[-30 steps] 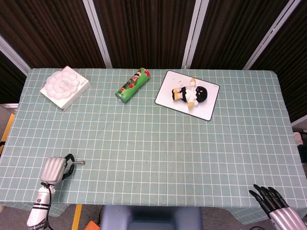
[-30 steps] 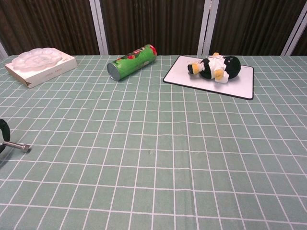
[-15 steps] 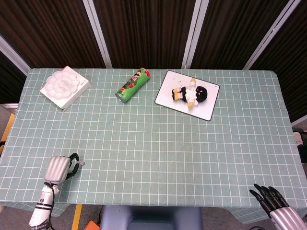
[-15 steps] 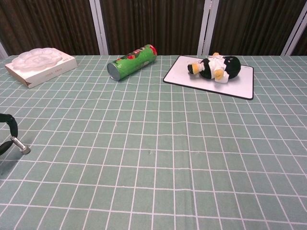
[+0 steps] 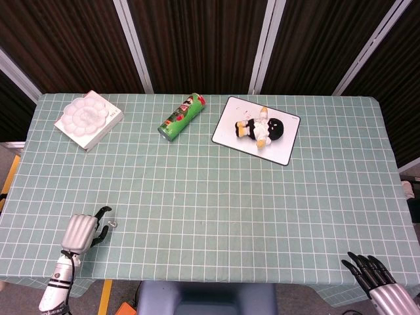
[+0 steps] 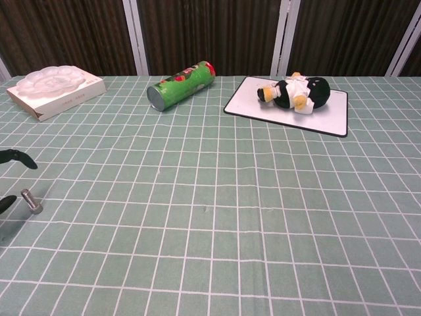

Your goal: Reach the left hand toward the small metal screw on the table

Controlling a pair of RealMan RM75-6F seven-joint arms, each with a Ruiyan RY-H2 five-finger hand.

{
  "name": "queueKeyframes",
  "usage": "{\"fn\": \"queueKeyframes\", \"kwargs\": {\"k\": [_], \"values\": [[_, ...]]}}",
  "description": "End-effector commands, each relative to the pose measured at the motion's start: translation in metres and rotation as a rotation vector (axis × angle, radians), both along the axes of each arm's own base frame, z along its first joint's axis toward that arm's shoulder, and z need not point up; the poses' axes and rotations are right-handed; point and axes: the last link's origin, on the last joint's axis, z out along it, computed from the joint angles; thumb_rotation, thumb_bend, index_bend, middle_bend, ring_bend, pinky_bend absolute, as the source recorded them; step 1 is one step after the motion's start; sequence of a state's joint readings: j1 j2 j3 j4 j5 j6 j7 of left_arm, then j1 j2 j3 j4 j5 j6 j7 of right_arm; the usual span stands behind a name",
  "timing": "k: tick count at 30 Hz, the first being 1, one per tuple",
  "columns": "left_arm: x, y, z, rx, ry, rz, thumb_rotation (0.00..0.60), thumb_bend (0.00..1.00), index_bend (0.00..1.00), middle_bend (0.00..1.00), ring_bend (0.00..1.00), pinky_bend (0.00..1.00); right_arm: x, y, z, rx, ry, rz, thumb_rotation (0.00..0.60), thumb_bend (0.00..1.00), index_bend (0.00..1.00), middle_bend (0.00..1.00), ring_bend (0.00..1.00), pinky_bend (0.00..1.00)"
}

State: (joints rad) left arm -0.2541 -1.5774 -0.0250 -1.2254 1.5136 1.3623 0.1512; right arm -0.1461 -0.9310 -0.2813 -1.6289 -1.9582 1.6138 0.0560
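Observation:
The small metal screw [image 5: 112, 224] lies on the green checked tablecloth near the front left corner; in the chest view the screw [image 6: 30, 201] sits tilted on its head. My left hand [image 5: 80, 231] is just left of it, its dark fingers [image 6: 16, 157] spread apart on either side and not touching it. My right hand [image 5: 377, 282] hangs off the table's front right corner with its fingers spread and nothing in it.
A white paint palette on a box [image 5: 87, 118] sits at the back left. A green snack can [image 5: 182, 117] lies on its side at the back middle. A plush toy [image 5: 260, 126] rests on a white board [image 5: 285, 147] to its right.
The left hand held the screw level a second ago, tipped it down onto the cloth, and has now spread its fingers away from it. The right hand has not moved.

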Motion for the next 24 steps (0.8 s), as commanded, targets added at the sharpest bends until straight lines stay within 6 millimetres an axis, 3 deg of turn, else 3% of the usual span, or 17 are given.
{"fn": "queueKeyframes", "kwargs": {"k": [1, 2, 3, 4, 6, 8, 11, 14, 19, 24], "values": [[0.005, -0.007, 0.014, 0.031, -0.043, -0.024, 0.6, 0.41, 0.19, 0.94, 0.97, 1.0, 0.0, 0.0, 0.001, -0.003, 0.0, 0.001, 0.6, 0.18, 0.0, 0.0, 0.0, 0.0], [0.008, -0.014, 0.023, 0.047, -0.089, -0.04, 0.6, 0.41, 0.15, 0.84, 0.88, 0.98, 0.0, 0.0, 0.002, -0.008, -0.002, 0.002, 0.6, 0.18, 0.0, 0.0, 0.0, 0.0], [0.011, -0.022, 0.03, 0.04, -0.135, -0.052, 0.6, 0.41, 0.12, 0.7, 0.74, 0.88, 0.0, 0.0, 0.002, -0.013, -0.003, 0.002, 0.6, 0.18, 0.0, 0.0, 0.0, 0.0], [0.013, -0.031, 0.038, 0.025, -0.178, -0.061, 0.6, 0.41, 0.09, 0.54, 0.54, 0.71, 0.0, 0.0, 0.003, -0.017, -0.003, 0.002, 0.6, 0.18, 0.0, 0.0, 0.0, 0.0], [0.017, -0.057, 0.061, -0.038, -0.27, -0.073, 0.6, 0.41, 0.02, 0.18, 0.13, 0.26, 0.0, -0.001, 0.003, -0.026, -0.001, 0.002, 0.6, 0.18, 0.0, 0.0, 0.0, 0.0], [0.022, -0.09, 0.085, -0.113, -0.32, -0.077, 0.6, 0.4, 0.0, 0.03, 0.0, 0.1, 0.0, -0.001, 0.003, -0.03, -0.001, 0.004, 0.6, 0.18, 0.0, 0.0, 0.0, 0.0], [0.025, -0.131, 0.111, -0.15, -0.252, -0.109, 0.6, 0.38, 0.0, 0.0, 0.0, 0.03, 0.0, -0.003, 0.006, -0.044, -0.013, 0.01, 0.6, 0.18, 0.0, 0.0, 0.0, 0.0], [0.028, -0.153, 0.12, -0.12, -0.169, -0.126, 0.6, 0.37, 0.0, 0.0, 0.0, 0.01, -0.001, -0.006, 0.012, -0.068, -0.032, 0.004, 0.6, 0.18, 0.0, 0.0, 0.0, 0.0], [0.027, -0.161, 0.126, -0.092, -0.091, -0.09, 0.6, 0.37, 0.0, 0.0, 0.0, 0.0, -0.005, -0.005, 0.019, -0.056, -0.04, -0.013, 0.6, 0.18, 0.0, 0.0, 0.0, 0.0], [0.027, -0.163, 0.132, -0.066, -0.069, -0.062, 0.6, 0.37, 0.0, 0.0, 0.0, 0.0, -0.003, 0.007, 0.022, -0.001, -0.05, 0.009, 0.6, 0.18, 0.0, 0.0, 0.0, 0.0]]}}
